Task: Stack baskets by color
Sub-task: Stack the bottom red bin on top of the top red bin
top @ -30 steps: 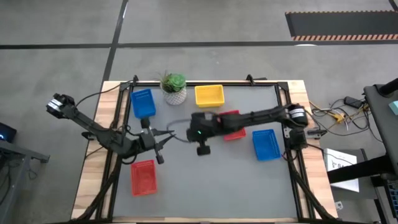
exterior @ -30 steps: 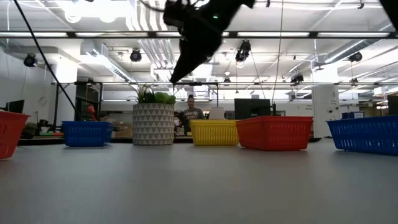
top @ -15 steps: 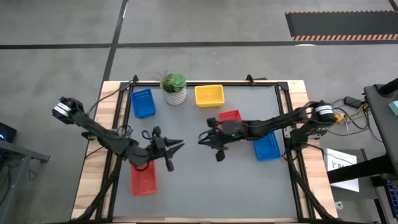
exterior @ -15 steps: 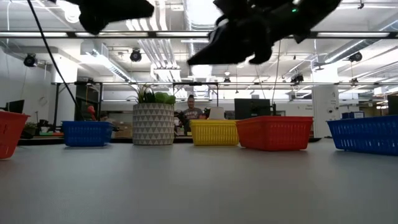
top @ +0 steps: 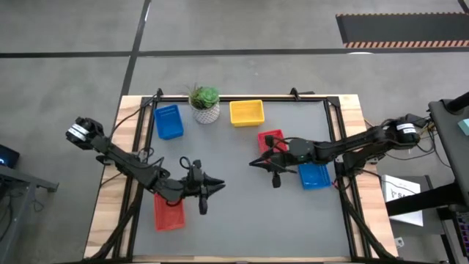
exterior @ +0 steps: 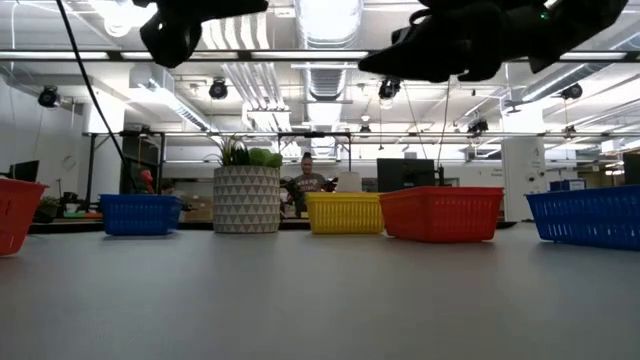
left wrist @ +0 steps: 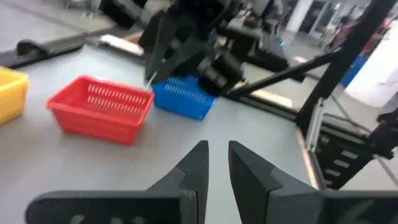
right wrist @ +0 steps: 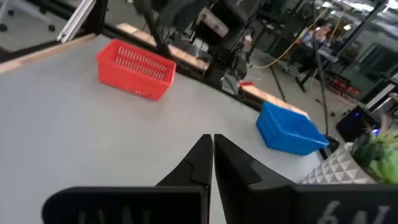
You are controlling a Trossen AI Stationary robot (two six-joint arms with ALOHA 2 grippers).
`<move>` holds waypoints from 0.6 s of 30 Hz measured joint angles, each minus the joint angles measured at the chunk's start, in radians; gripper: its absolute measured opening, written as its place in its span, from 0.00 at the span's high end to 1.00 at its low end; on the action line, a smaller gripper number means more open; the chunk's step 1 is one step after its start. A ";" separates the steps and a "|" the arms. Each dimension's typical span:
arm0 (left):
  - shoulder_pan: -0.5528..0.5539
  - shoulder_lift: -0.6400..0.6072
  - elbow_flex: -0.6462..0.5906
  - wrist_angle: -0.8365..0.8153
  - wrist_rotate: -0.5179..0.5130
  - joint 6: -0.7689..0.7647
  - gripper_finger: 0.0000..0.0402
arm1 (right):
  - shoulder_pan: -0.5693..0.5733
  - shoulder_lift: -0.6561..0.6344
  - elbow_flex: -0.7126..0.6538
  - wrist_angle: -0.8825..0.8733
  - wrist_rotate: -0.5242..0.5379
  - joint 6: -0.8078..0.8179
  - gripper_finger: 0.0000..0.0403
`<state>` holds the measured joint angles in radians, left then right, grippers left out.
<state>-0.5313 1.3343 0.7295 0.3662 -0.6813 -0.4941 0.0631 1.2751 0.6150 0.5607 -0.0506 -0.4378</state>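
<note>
Several baskets stand on the grey table, resting on their bases. A blue basket (top: 168, 121) and a yellow basket (top: 246, 112) are at the far side. One red basket (top: 271, 139) and a second blue basket (top: 315, 174) sit at the right. Another red basket (top: 168, 211) is near left. My left gripper (top: 218, 183) hovers level over the table's middle, slightly open with nothing between its fingers (left wrist: 200, 163). My right gripper (top: 253, 163) faces it from the right, shut and holding nothing (right wrist: 212, 149).
A green plant in a white pot (top: 205, 103) stands at the far edge between the blue and yellow baskets. Black frame rails (top: 333, 117) run along the table's edges. Bare grey table (top: 242, 220) lies between and in front of the grippers.
My right gripper has drawn back toward the table's right edge and tipped up from pointing down to nearly level, staying shut. My left gripper has moved toward the right and a little toward the near edge, rolling about its own axis. The baskets have stayed in place.
</note>
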 joint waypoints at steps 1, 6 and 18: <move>0.001 -0.005 0.006 -0.039 -0.001 -0.021 0.89 | 0.000 -0.010 -0.007 0.004 0.005 0.003 0.98; 0.010 -0.009 0.035 -0.255 0.018 -0.234 0.89 | 0.000 -0.024 -0.039 -0.006 0.027 0.002 0.98; -0.001 0.053 0.301 -1.029 0.542 -1.039 0.97 | 0.000 -0.018 -0.077 -0.009 0.137 0.002 0.98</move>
<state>-0.5323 1.3871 1.0304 -0.6625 -0.1394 -1.5326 0.0628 1.2568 0.5377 0.5512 0.0859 -0.4361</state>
